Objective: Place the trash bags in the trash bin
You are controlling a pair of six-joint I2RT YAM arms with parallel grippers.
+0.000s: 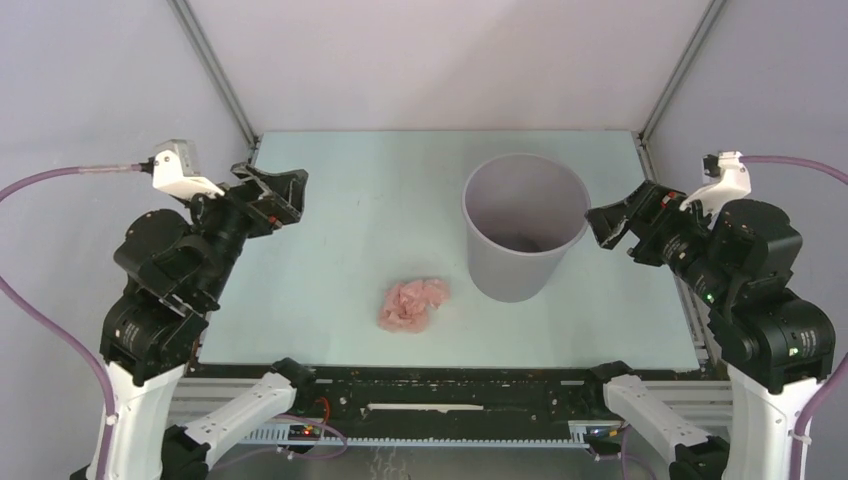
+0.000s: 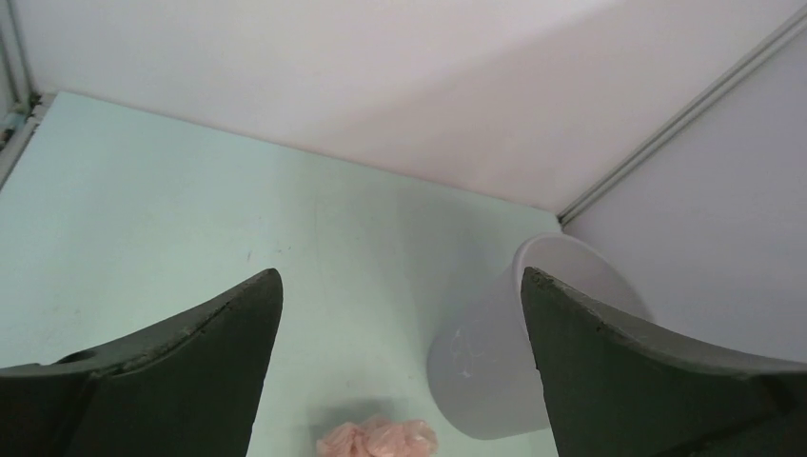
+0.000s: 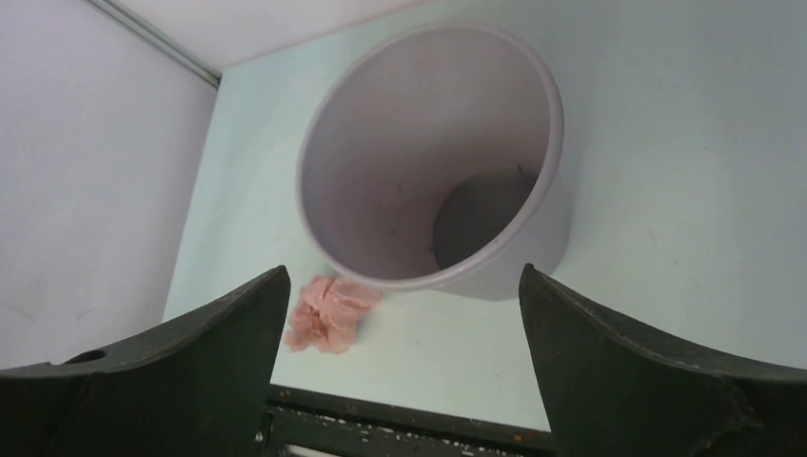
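Observation:
The trash bag [image 1: 412,304] is a crumpled pale-pink film wad lying on the table near the front, just left of the trash bin [image 1: 522,242]. The bin is a grey round bucket, upright and empty inside. The bag also shows in the left wrist view [image 2: 377,439] and the right wrist view [image 3: 329,313], and so does the bin [image 2: 495,362] [image 3: 433,195]. My left gripper [image 1: 287,196] is open and empty, raised over the table's left side. My right gripper [image 1: 607,226] is open and empty, raised just right of the bin's rim.
The pale-green table [image 1: 380,200] is walled by grey panels at the back and sides. A black rail [image 1: 450,385] runs along its front edge between the arm bases.

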